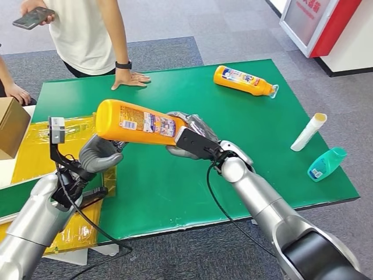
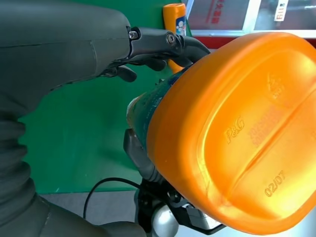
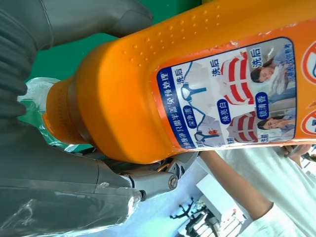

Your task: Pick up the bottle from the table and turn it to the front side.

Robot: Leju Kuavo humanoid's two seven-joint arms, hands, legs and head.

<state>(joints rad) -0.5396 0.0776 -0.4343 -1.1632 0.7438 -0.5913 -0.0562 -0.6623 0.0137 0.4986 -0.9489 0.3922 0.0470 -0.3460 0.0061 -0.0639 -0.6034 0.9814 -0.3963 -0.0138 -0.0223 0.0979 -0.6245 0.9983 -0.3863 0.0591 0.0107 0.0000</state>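
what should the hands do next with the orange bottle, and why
Probably roll the orange bottle about its long axis: the right hand grips its neck end, the left hand supports its base above the green table, and the instruction-panel label faces up.

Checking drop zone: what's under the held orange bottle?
Under the held orange bottle: bare green mat, with the edge of the yellow-taped board beneath the base end. The left robot hand and right robot hand cover patches of it.

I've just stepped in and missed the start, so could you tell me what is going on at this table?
The robot holds an orange bottle lying sideways in the air above the green table. Its right hand grips the neck end, and its left hand is under the base end. A second orange bottle, a white tube and a teal bottle lie on the table. A person's hand rests on the far edge.
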